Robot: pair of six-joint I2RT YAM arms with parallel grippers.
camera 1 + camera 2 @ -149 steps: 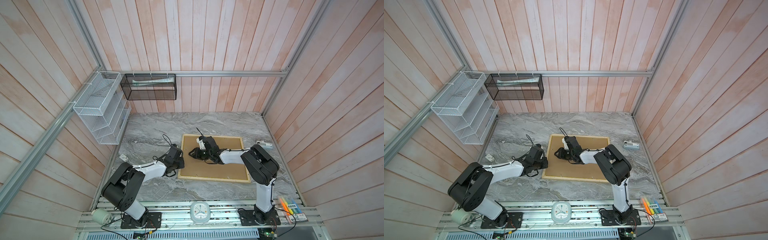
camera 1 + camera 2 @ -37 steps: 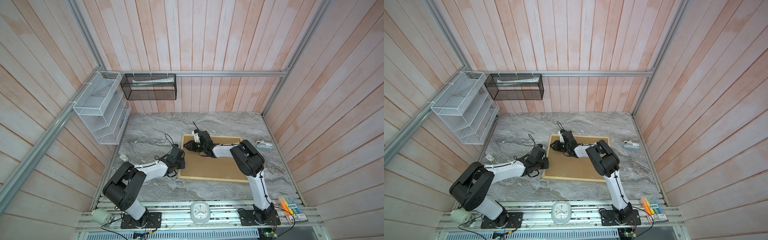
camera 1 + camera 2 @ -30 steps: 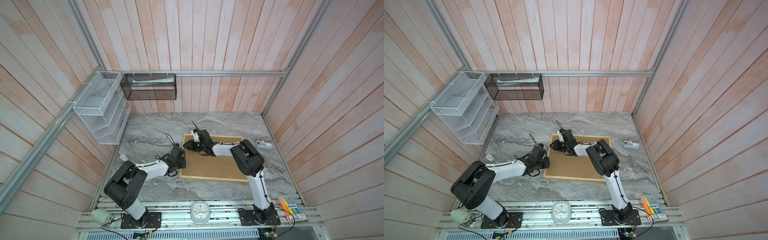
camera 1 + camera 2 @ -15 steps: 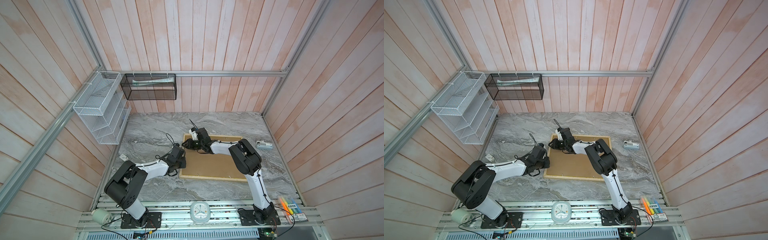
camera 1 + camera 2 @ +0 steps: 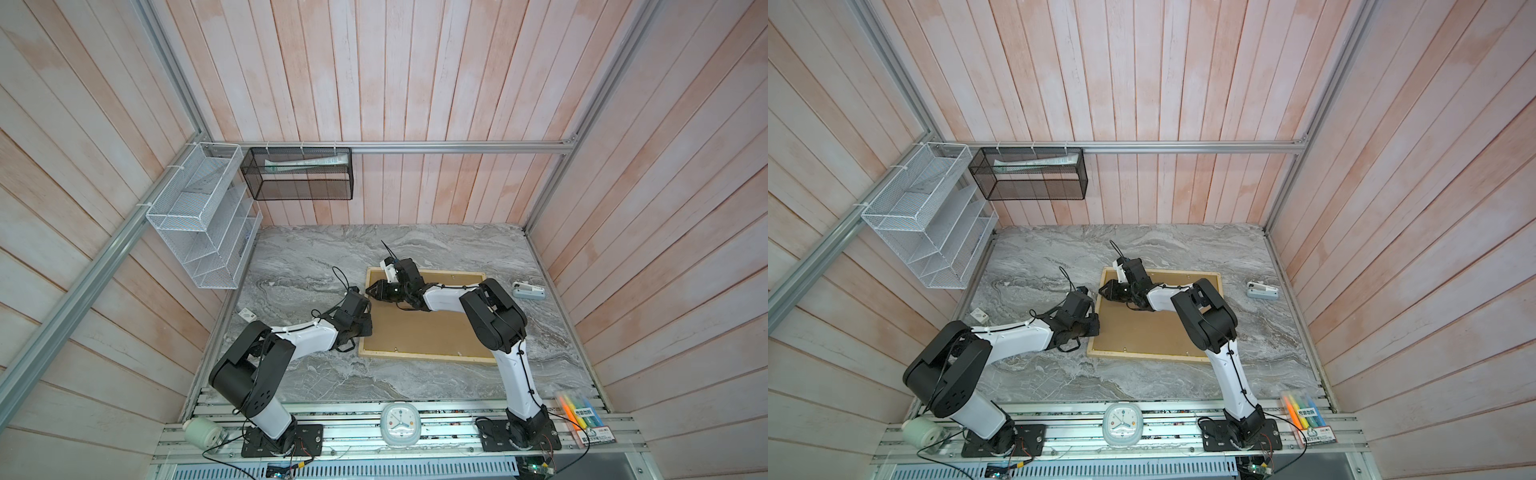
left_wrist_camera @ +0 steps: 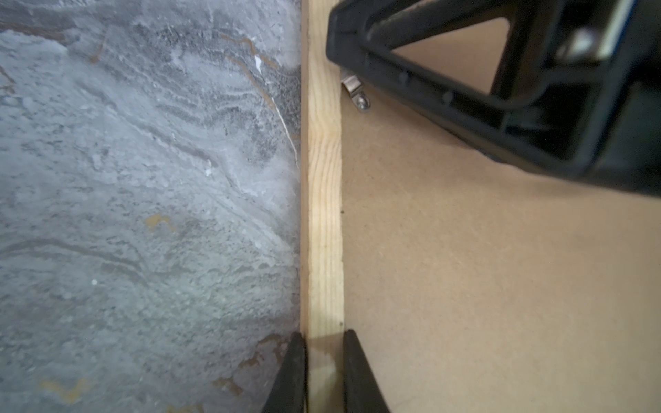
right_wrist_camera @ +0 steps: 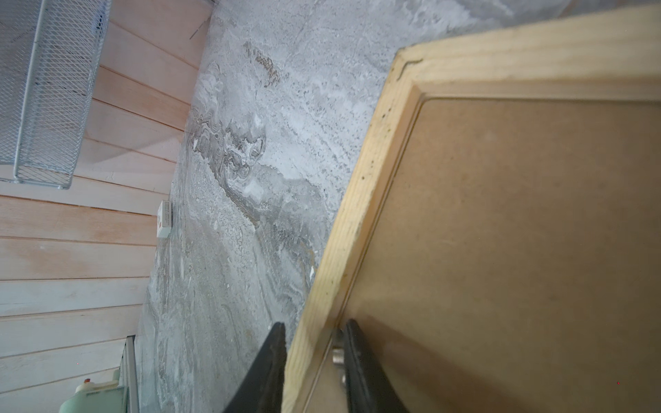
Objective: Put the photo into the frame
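Frame (image 5: pixel 419 356) of pale wood, lying face down on the grey marbled tabletop (image 5: pixel 307 257), its long sides running across in front of me, a brown backing board (image 5: pixel 419 328) seated inside it; both my arms meet at the same short rail, the one on the left side; left gripper (image 6: pixel 323 343) is nearly closed, its two fingers pinching that rail from either side toward the near end; right gripper (image 7: pixel 313 332) reaches across the board and straddles the rail closer to the far corner, one finger outside over the table, one inside against a small metal clip (image 7: pixel 337 354), jaws a little wider and not yet tight on the wood; photo is not visible in any view, and I cannot tell whether it lies under the board. My judgement: the next move turns on this shared rail, since any lift or turn would hinge about the opposite short side. Pale pink plank walls surround the table; a white wire rack (image 5: pixel 199 224) and black mesh basket (image 5: pixel 299 174) hang well apart from the work.
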